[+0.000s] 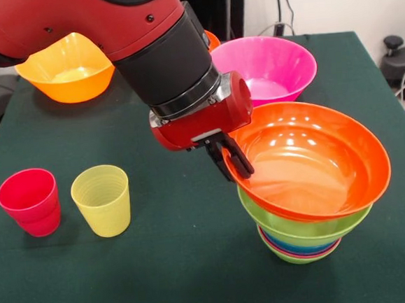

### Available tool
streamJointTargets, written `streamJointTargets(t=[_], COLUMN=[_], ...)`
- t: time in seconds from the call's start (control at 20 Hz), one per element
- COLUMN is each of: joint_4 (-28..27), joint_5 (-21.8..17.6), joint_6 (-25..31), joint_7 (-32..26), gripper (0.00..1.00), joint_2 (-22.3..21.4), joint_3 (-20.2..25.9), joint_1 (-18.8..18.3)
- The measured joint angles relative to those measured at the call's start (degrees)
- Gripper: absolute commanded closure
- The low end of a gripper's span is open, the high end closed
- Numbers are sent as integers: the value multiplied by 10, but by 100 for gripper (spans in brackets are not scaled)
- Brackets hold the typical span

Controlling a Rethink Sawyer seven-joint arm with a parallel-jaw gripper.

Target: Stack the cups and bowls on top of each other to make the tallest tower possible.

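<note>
The black claw on the red and black arm pinches the left rim of a large glossy orange plastic bowl, tilted atop the tower of nested bowls on the dark green table. A pink bowl sits behind the tower. Well left of the tower stand a ribbed yellow tumbler and a red tumbler; a yellow-orange bowl lies far behind them.

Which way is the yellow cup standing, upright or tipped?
Upright: the yellow cup rests on its base, open mouth up, beside the red cup.
</note>
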Motion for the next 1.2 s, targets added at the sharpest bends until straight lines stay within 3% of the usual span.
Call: streamJointTargets(t=[1.2], joint_4=[0], joint_5=[-21], joint_6=[-3], joint_7=[0], gripper=[100], joint_2=[29], joint_3=[23], joint_1=[-1])
